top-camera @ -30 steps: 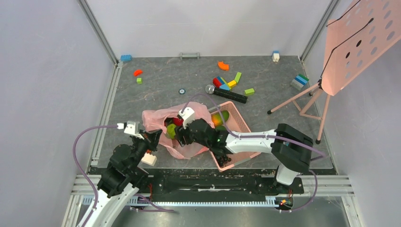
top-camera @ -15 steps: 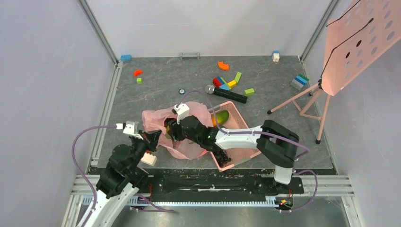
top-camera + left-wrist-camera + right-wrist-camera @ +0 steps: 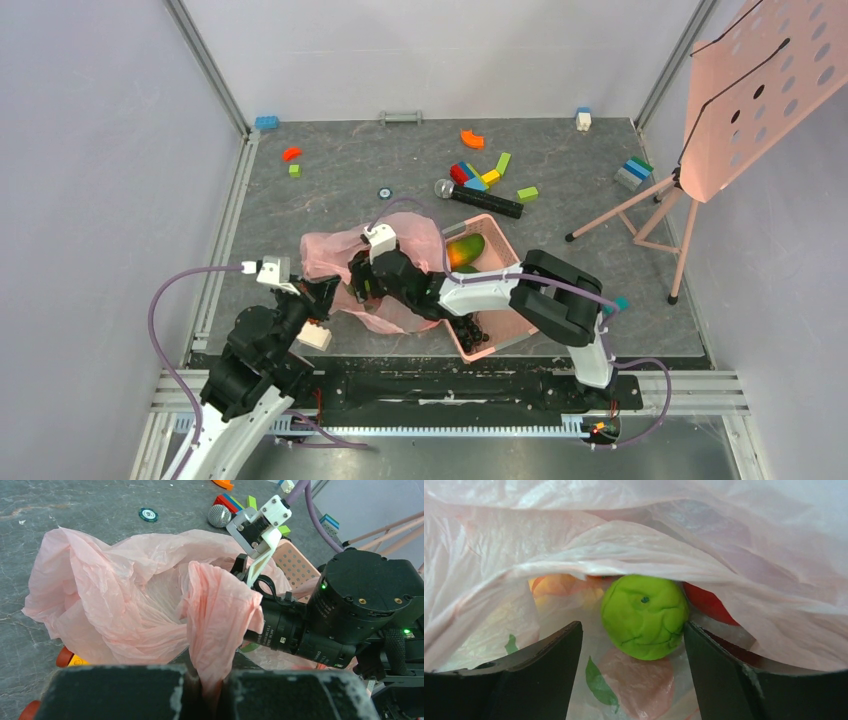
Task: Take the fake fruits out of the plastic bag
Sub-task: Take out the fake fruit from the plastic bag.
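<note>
The pink plastic bag (image 3: 325, 250) lies crumpled on the table left of the basket. My left gripper (image 3: 215, 682) is shut on a fold of the plastic bag (image 3: 220, 615) at its near edge and holds it up. My right gripper (image 3: 631, 630) is inside the bag's mouth, jaws open. A lime-green bumpy fake fruit (image 3: 644, 616) sits just past the fingertips, close against the right finger (image 3: 714, 665). A red fruit (image 3: 709, 602) shows behind it on the right, and an orange-yellow one (image 3: 561, 586) on the left, half veiled by plastic. From above, the fruits are hidden by the right arm.
A rigid pink basket (image 3: 500, 335) holding an orange-and-green mango (image 3: 465, 250) stands right of the bag, under the right arm. Behind it lie a microphone (image 3: 480, 198) and coloured blocks (image 3: 478, 175). A pink music stand (image 3: 740, 90) rises at the far right.
My right arm has pushed leftward, deeper into the bag's mouth, and its jaws have spread wider. The left gripper has kept its hold on the bag.
</note>
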Robot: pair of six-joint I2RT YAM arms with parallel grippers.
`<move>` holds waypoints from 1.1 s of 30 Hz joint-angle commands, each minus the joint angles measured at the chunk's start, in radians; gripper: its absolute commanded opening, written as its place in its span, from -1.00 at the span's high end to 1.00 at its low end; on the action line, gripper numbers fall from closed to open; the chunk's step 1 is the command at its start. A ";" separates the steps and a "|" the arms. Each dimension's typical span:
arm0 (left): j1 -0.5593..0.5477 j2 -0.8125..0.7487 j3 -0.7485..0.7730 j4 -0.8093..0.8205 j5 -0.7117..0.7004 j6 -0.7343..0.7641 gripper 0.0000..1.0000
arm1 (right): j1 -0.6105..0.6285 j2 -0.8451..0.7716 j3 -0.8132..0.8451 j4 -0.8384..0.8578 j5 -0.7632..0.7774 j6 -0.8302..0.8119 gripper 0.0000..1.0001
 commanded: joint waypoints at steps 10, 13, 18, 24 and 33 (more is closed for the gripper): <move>0.003 -0.075 0.031 0.002 -0.001 -0.055 0.96 | -0.007 0.120 0.099 0.054 0.047 0.001 -0.25; 0.003 -0.074 0.031 0.002 -0.005 -0.055 0.96 | -0.007 0.110 0.082 0.070 0.054 -0.013 -0.04; 0.003 -0.074 0.029 0.003 -0.013 -0.053 0.96 | -0.007 0.041 0.011 0.125 0.066 -0.047 0.13; 0.003 -0.074 0.027 0.001 -0.022 -0.053 0.96 | -0.006 -0.077 -0.080 0.146 0.057 -0.063 0.16; 0.003 -0.073 0.023 0.003 -0.024 -0.056 0.96 | -0.006 -0.271 -0.246 0.195 0.024 -0.053 0.23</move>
